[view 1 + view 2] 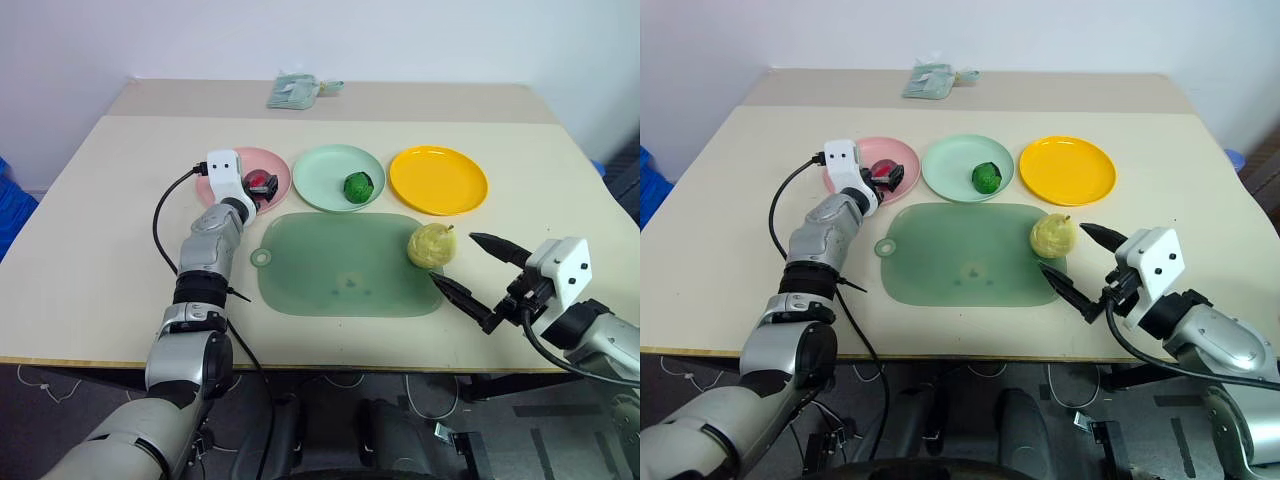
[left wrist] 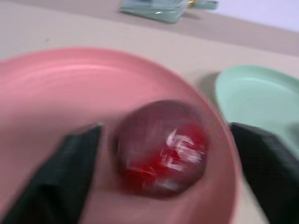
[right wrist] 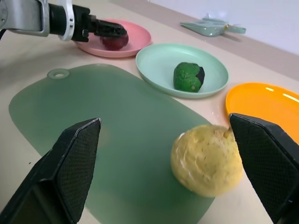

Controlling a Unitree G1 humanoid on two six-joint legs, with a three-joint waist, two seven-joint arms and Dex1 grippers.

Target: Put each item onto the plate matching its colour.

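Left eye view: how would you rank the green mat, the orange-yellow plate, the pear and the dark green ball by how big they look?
1. Green mat, clearly largest.
2. Orange-yellow plate.
3. Pear.
4. Dark green ball, smallest, though it sits farther from the camera than the pear, so the true gap is unsure.

A maroon fruit (image 1: 259, 182) is sitting on a pink plate (image 1: 275, 163), a dark green ball (image 1: 358, 186) on a mint plate (image 1: 325, 170), a pale yellow pear (image 1: 431, 245) beside an orange-yellow plate (image 1: 438, 180).

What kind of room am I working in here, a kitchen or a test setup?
Likely a lab or test setup, not a kitchen: a plain beige table against a bare white wall, toy food on coloured plastic plates like the orange-yellow plate, and loose cables under the table.
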